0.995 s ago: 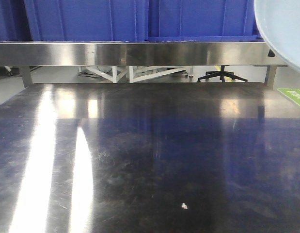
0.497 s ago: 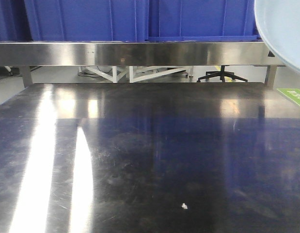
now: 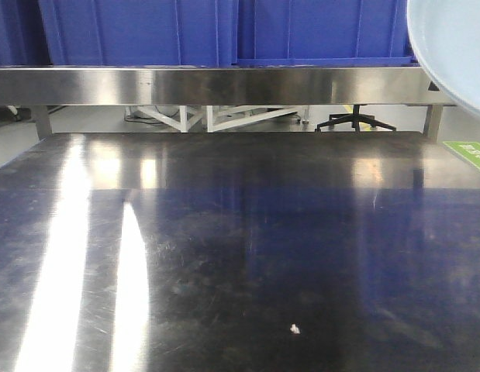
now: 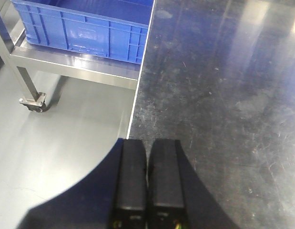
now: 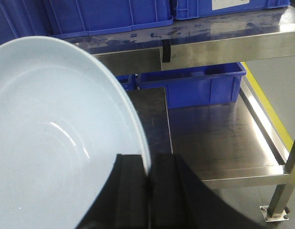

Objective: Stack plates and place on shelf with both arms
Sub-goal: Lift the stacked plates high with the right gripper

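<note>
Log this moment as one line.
right tool: shut on plate rim, plate raised | left tool: shut, empty, above table edge | plate not yet on shelf

open table ahead; blue bins crowd the shelf.

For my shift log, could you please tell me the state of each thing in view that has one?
plate: held in the air, tilted, gripped at its rim.
right pincer: shut on the plate's rim.
left pincer: shut, holding nothing, above the table's edge.
table: carries only a small white crumb near its front.
blue crates: upright, resting on the shelf.
</note>
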### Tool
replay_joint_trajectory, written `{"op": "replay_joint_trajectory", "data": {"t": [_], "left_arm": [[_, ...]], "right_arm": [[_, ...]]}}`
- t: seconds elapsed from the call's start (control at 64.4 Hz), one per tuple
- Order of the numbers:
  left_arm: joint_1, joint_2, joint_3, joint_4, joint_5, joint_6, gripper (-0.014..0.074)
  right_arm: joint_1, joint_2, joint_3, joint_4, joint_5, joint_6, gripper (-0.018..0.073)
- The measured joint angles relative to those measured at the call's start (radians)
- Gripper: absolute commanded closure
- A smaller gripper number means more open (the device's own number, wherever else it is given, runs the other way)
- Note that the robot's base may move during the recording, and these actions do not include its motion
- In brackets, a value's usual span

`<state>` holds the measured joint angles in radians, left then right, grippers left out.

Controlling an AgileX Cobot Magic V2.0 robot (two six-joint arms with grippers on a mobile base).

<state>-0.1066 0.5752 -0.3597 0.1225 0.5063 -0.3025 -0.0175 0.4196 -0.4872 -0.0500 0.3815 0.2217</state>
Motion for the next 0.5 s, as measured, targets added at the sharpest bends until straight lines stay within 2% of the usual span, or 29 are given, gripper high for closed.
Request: {"op": "replay_joint_trajectory", "data": {"t": [0.497], "left_arm": [[0.000,0.000,0.000,0.000,0.000,0.000,0.0506]], "right_arm": [[0.000,0.000,0.000,0.000,0.000,0.000,0.0502]]}}
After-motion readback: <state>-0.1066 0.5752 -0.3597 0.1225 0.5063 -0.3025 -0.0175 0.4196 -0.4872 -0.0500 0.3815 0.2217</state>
